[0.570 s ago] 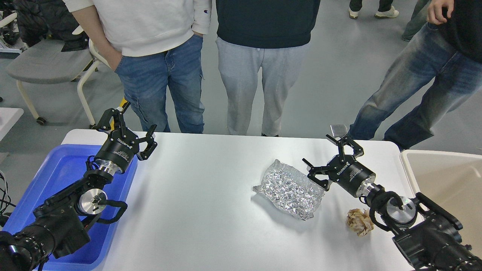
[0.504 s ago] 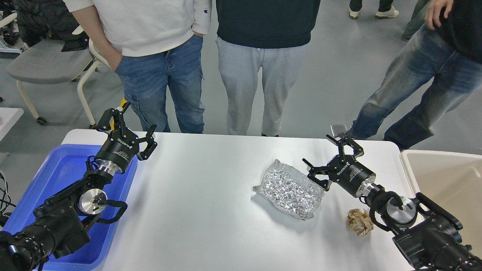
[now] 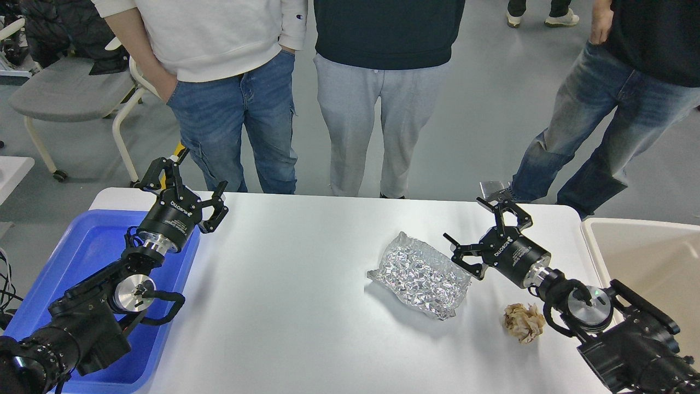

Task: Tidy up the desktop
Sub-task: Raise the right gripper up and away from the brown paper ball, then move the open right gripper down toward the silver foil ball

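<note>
The white desktop (image 3: pixel 295 284) fills the lower middle of the head view. A crumpled silver foil bag (image 3: pixel 420 274) lies on it right of centre. A crumpled beige paper ball (image 3: pixel 523 323) lies further right and nearer me. My right gripper (image 3: pixel 480 230) is open and empty, just right of the foil bag's far edge and above the desktop. My left gripper (image 3: pixel 185 183) is open and empty, held over the far left of the desktop beside the blue tray.
A blue plastic tray (image 3: pixel 82 257) sits at the desktop's left end under my left arm. A beige bin (image 3: pixel 648 262) stands at the right edge. Three people (image 3: pixel 377 98) stand close behind the far edge. A grey chair (image 3: pixel 71 87) is at far left.
</note>
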Available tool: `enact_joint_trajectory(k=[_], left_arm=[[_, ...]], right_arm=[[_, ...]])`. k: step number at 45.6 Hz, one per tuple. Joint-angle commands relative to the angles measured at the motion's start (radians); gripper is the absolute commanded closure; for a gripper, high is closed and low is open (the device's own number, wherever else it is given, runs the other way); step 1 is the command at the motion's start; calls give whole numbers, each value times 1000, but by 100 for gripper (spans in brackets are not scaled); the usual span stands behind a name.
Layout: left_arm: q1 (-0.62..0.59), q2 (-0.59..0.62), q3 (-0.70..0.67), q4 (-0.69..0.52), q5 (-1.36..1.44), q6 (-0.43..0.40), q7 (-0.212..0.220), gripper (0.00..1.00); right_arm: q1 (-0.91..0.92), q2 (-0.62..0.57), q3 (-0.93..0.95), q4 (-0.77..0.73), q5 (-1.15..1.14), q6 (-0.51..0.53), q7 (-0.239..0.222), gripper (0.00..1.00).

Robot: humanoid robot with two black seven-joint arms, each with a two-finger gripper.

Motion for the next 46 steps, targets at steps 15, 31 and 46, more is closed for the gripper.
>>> enact_joint_trajectory(k=[15,31,46], left_arm=[[0,0,0,0,0,0,-1,0],[0,0,0,0,0,0,-1,0],[0,0,0,0,0,0,-1,0]], right_arm=[[105,-294,-116,259,-248,-18,-9,0],[326,-421,-381,479,-444,-122,-15,0],[642,-395,-866,491,-547,-222,-26,0]])
